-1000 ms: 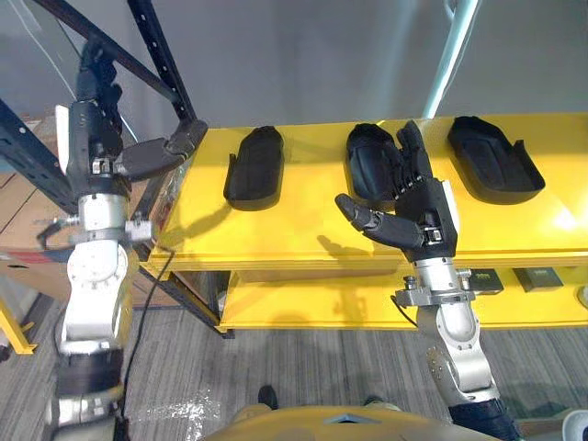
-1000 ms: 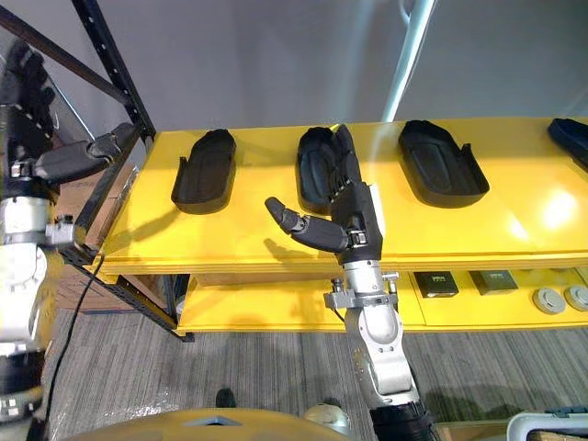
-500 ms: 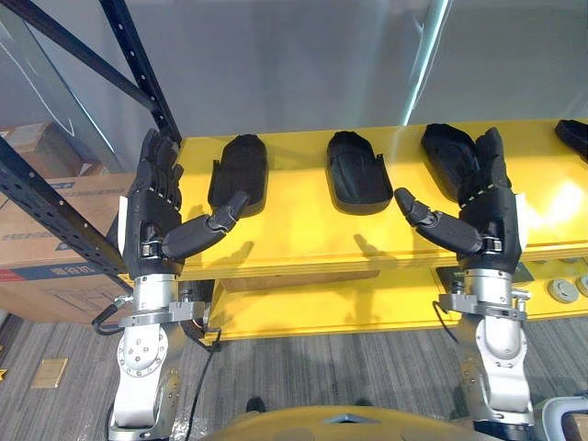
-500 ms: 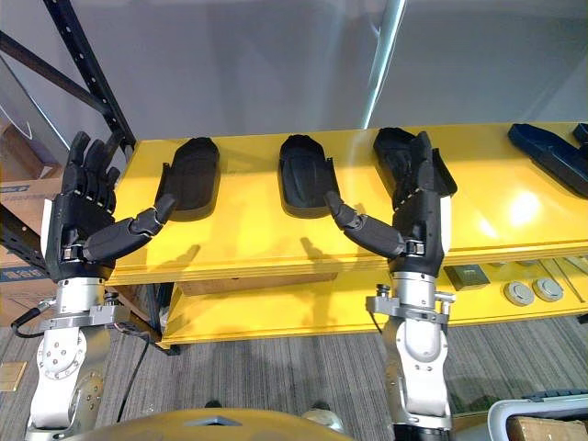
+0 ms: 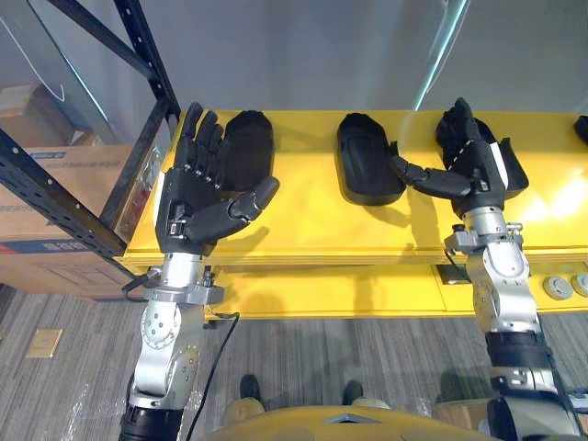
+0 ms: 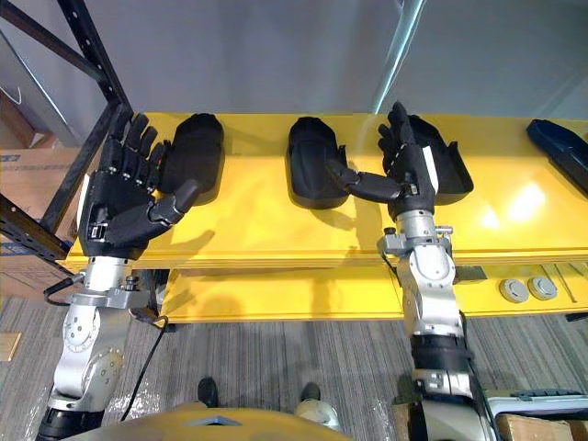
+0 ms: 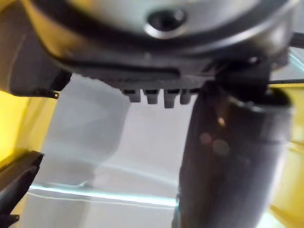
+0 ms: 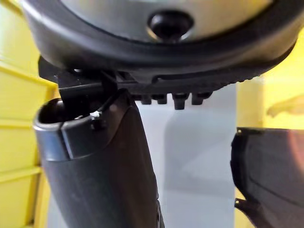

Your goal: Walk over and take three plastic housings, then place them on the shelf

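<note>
Black middle housing point(image 5: 367, 170) on yellow table point(image 5: 312, 230), long axis front-to-back.

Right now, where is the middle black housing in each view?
Left eye view: middle housing, upper middle, beside the right robot hand's thumb.
Right eye view: middle housing, upper middle, slightly further left.
Left wrist view: a dark edge, unidentifiable.
Right wrist view: a housing corner; which, I cannot tell.
Shared landmark: the yellow table.
</note>
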